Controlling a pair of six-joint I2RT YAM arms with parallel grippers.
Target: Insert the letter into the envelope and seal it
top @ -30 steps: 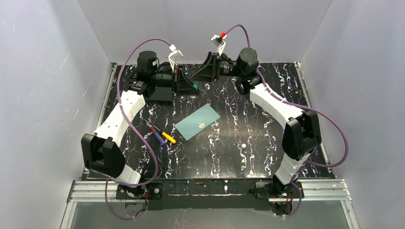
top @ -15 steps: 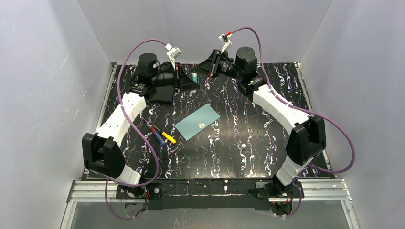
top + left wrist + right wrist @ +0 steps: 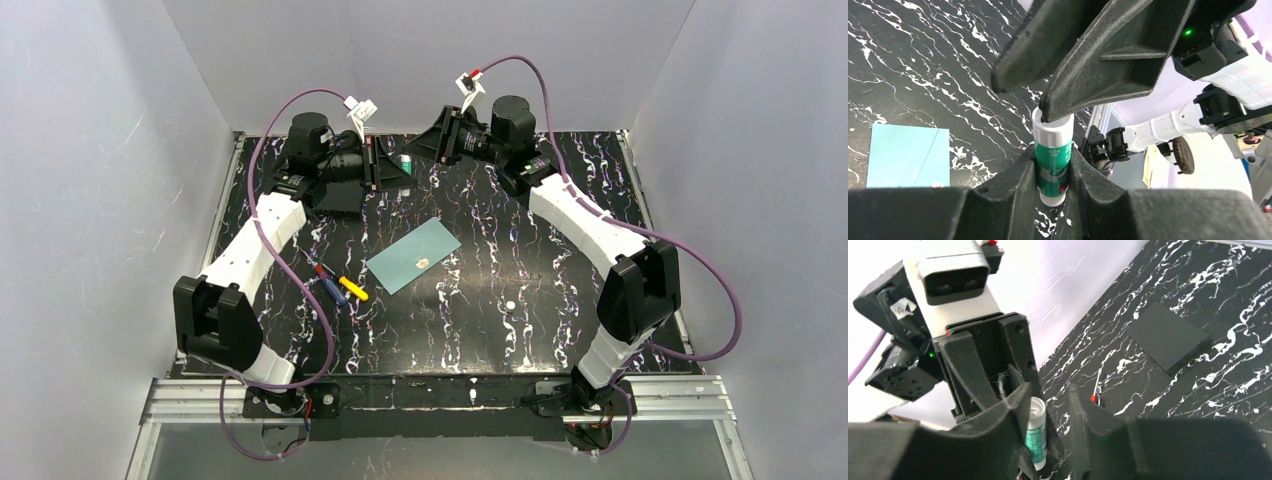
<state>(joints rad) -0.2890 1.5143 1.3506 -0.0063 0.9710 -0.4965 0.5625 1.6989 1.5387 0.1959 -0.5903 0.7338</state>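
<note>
- As we view upper centre, the left pincer (image 3: 1053, 167) clamps the glue stick (image 3: 1052, 145).
- At its cap (image 3: 1050, 122), the right pincer (image 3: 1050, 400) stands apart.
- At centre frame lies the envelope (image 3: 413, 255); we cannot locate the letter.

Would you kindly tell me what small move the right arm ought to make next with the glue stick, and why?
Probably close the right gripper on the white cap and pull it off. The left gripper clamps the green glue stick by its body, the cap is on, and the right gripper's fingers stand open at the cap.
</note>
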